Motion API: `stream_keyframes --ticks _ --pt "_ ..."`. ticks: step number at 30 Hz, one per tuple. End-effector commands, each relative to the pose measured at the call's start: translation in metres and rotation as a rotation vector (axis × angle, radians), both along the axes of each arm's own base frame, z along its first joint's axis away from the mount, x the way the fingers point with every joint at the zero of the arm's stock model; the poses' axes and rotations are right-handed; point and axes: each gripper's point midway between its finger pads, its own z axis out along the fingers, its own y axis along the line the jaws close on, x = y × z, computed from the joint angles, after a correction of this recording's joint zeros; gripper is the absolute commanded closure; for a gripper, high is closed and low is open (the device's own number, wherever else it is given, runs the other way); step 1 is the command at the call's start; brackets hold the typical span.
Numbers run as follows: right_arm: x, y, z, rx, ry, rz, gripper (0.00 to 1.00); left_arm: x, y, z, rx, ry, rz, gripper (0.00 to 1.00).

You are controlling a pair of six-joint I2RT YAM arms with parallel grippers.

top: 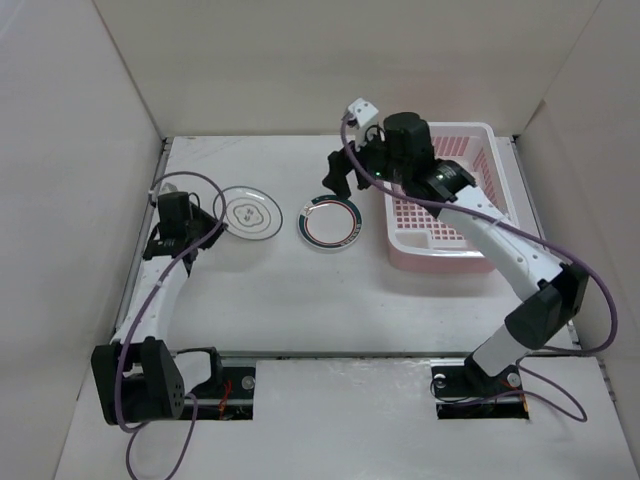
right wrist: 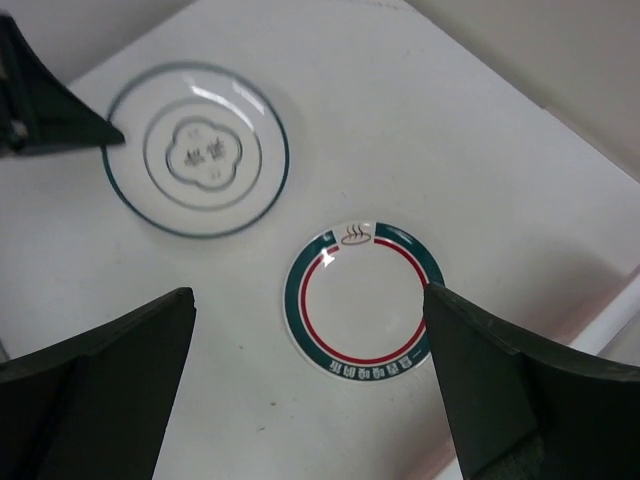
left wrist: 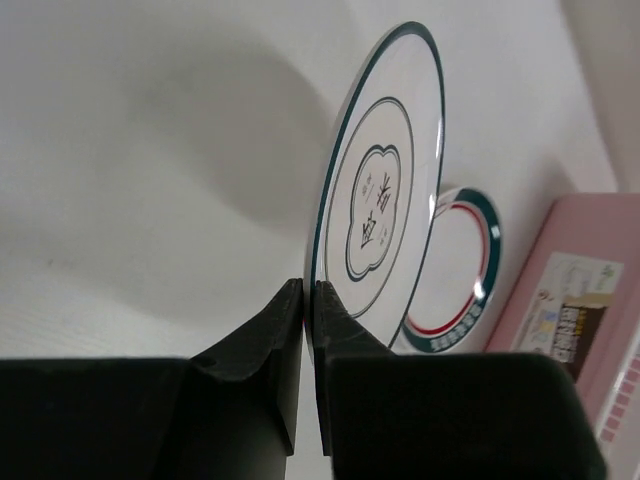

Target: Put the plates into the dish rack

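Two plates show on the white table; the orange sunburst plates are out of view. My left gripper is shut on the near rim of the dark-rimmed flower plate. In the left wrist view the fingertips pinch that plate edge-on. The teal-and-red ringed plate lies flat to its right. My right gripper hangs open above this plate, with its fingers on either side of the plate in that view. The pink dish rack stands at the right.
White walls enclose the table on three sides. The right arm reaches over the rack's left side. The rack's wall lies just past the ringed plate. The left gripper's finger shows at the flower plate's edge.
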Motion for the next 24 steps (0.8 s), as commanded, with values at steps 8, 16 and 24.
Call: stream_keyframes --ticks 8,16,24 --pt "-0.027 0.06 -0.053 -0.322 -0.236 0.113 0.01 0.046 -0.012 0.116 -0.024 -0.136 -0.077 1.0" --pt "-0.036 0.098 -0.044 -0.354 -0.45 0.096 0.13 0.056 -0.027 0.132 -0.124 0.001 -0.072 1.0" --pt "-0.025 0.117 -0.062 -0.401 -0.504 0.064 0.14 0.05 -0.053 0.135 -0.248 0.055 -0.12 1.0"
